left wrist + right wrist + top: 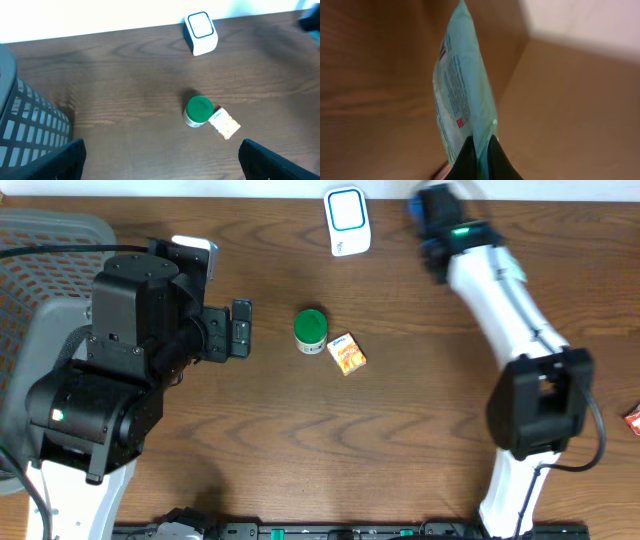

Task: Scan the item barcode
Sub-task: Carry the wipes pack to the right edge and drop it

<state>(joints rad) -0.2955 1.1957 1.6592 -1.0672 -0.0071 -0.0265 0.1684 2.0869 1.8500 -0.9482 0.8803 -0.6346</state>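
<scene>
Pale green packet (462,95), seen edge-on from the right wrist camera: we find it pinched at one end between the two dark fingers of the right gripper (480,159), whose jaws are pressed together on it. The rest of the packet stands out away from the fingertips. On its visible face we read lines of small dark print and one small red mark, too fine to make out. From overhead we place this gripper, and so the packet, above the far edge of the worktop (400,440), just right of the white scanner (347,220) with its blue-outlined window. That part of the overhead view is blurred, and we cannot pick out the packet itself there.

Left gripper (240,328): jaws spread wide and holding nothing, over the left half of the worktop. Its two dark fingers (47,162) frame the lower corners of the left wrist view.

Near the centre of the worktop we note a green-lidded jar (310,330) and, touching or just beside it, a small orange-and-white box (348,353). A grey basket (40,240) sits at the left edge, and a small red object (634,418) at the right edge.
</scene>
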